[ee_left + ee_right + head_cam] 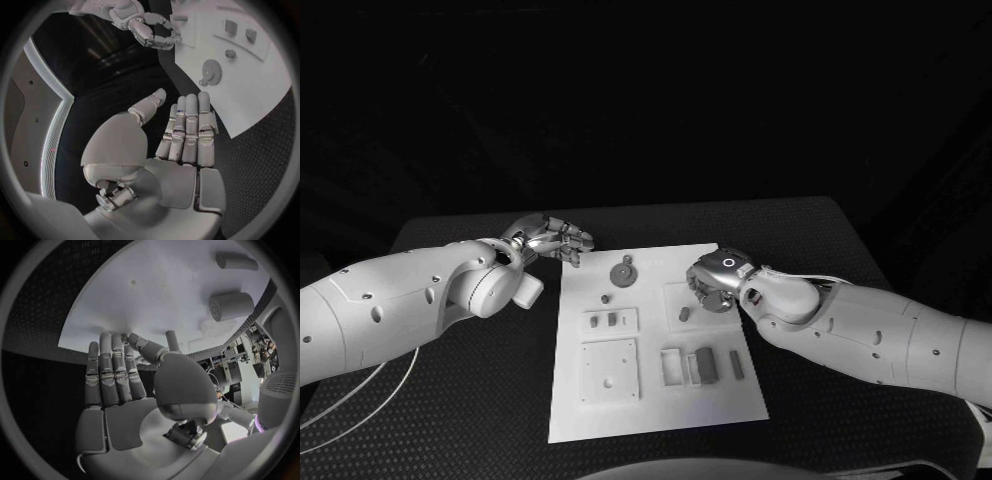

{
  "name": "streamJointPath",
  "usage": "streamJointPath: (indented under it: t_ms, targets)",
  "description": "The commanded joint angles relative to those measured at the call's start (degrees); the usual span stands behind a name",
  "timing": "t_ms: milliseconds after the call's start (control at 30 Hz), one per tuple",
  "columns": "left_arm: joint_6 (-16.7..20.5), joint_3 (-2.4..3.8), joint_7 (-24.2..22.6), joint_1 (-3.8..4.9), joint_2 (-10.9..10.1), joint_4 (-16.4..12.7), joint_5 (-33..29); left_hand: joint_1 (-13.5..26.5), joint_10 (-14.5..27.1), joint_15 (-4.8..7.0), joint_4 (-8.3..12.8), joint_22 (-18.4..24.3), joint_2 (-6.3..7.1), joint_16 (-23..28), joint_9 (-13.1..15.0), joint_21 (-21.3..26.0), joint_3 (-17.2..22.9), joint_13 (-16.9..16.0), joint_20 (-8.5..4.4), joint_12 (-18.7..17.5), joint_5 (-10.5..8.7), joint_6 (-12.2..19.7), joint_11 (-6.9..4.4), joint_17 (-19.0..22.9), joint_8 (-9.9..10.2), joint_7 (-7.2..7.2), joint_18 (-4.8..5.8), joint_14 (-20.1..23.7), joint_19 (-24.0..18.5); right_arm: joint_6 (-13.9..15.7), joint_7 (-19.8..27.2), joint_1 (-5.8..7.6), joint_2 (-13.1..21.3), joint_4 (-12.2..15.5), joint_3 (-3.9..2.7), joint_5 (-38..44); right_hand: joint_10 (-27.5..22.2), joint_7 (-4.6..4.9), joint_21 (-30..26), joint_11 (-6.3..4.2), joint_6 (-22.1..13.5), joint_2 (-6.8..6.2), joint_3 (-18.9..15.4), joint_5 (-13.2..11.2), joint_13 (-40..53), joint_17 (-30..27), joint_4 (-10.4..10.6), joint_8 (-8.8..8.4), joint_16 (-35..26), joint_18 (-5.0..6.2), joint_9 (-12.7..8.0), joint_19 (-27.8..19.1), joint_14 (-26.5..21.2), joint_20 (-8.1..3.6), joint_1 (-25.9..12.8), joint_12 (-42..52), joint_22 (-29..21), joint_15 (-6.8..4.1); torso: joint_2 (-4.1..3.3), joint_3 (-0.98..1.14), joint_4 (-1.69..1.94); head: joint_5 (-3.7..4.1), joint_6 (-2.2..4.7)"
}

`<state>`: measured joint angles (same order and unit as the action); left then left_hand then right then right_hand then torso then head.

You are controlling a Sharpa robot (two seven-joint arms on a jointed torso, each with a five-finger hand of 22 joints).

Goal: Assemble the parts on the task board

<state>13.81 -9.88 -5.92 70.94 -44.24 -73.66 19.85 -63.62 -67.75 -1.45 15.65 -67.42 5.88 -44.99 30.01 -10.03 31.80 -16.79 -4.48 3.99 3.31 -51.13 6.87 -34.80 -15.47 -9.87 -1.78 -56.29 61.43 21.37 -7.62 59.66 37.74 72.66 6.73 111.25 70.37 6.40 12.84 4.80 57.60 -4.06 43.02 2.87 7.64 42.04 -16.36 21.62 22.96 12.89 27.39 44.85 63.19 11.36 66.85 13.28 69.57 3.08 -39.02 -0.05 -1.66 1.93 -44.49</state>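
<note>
Task board point(574, 415): gear point(625, 271) and small parts point(705, 363) lie loose, apparently unassembled. Left hand empty, fingers extended; right hand pinching a small part; assembly seemingly not begun

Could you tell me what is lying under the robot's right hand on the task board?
The right hand is closed in a pinch over the task board's far right part. A small upright part stands just beside it; whatever lies directly beneath the hand is covered.

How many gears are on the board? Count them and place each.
1. The gear lies near the far edge of the board, between the left hand and the right hand, which may hide others.
</note>
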Motion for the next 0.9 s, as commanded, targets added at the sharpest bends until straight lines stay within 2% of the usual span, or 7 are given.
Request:
streamJointPath:
  t_ms: [33,267,700,900]
  targets:
    - [0.0,0.05,-0.3,0.08,0.1,0.0,-0.3,0.5,0.4,-0.12,-0.1,0.1,0.06,0.3,-0.1,0.2,-0.4,-0.1,0.34,-0.1,-0.16,0.4,-0.05,0.0,-0.1,-0.06,-0.89,-0.1,0.1,-3.6,-0.2,-0.92,0.4,0.2,0.56,-0.2,0.6,-0.01,-0.4,-0.10,0.6,-0.30,0.3,0.0,0.3,0.1,-0.2,0.32,0.3,0.90,0.1,0.5,0.4,0.09,0.2,0.4,0.0,-0.12,0.02,-0.01,-0.02,-0.05,0.05]
    - [0.1,0.05,-0.3,0.08,0.2,0.2,-0.3,0.5,0.4,-0.12,-0.1,0.1,0.07,0.3,-0.1,0.3,-0.4,-0.1,0.35,-0.1,-0.16,0.5,-0.05,0.0,-0.1,-0.07,-0.89,-0.1,0.1,-3.0,0.0,-0.16,1.0,1.2,-0.34,-1.5,0.7,-0.03,-0.4,-0.13,0.7,-0.37,0.2,0.0,0.3,0.3,-0.1,0.34,0.3,0.95,0.2,0.7,0.5,0.12,0.1,0.4,0.1,-0.16,0.00,0.00,-0.03,-0.07,0.04]
    - [-0.1,0.05,-0.2,0.08,0.2,0.5,-0.3,0.6,0.4,-0.13,-0.2,0.1,0.09,0.3,-0.1,0.3,-0.4,-0.1,0.37,-0.1,-0.16,0.5,-0.03,0.0,-0.2,-0.09,-0.89,-0.1,0.1,-2.8,0.9,0.35,2.4,3.5,-2.13,-4.2,0.8,-0.05,-0.5,-0.17,0.8,-0.43,0.2,0.0,0.4,0.5,-0.1,0.34,0.3,1.02,0.3,0.9,0.6,0.15,0.0,0.4,0.1,-0.21,-0.02,0.01,-0.06,-0.12,0.01]
    - [-0.1,0.05,-0.3,0.08,0.2,0.6,-0.3,0.6,0.5,-0.14,-0.2,0.1,0.11,0.3,-0.1,0.4,-0.4,-0.1,0.37,-0.1,-0.16,0.5,-0.02,0.0,-0.2,-0.10,-0.90,-0.1,0.1,-2.7,1.4,0.95,2.9,4.3,-2.64,-5.3,0.8,-0.04,-0.5,-0.17,0.7,-0.44,0.2,0.0,0.4,0.5,-0.1,0.32,0.3,1.03,0.4,0.9,0.6,0.17,0.0,0.3,0.1,-0.21,-0.02,-0.01,-0.09,-0.08,-0.05]
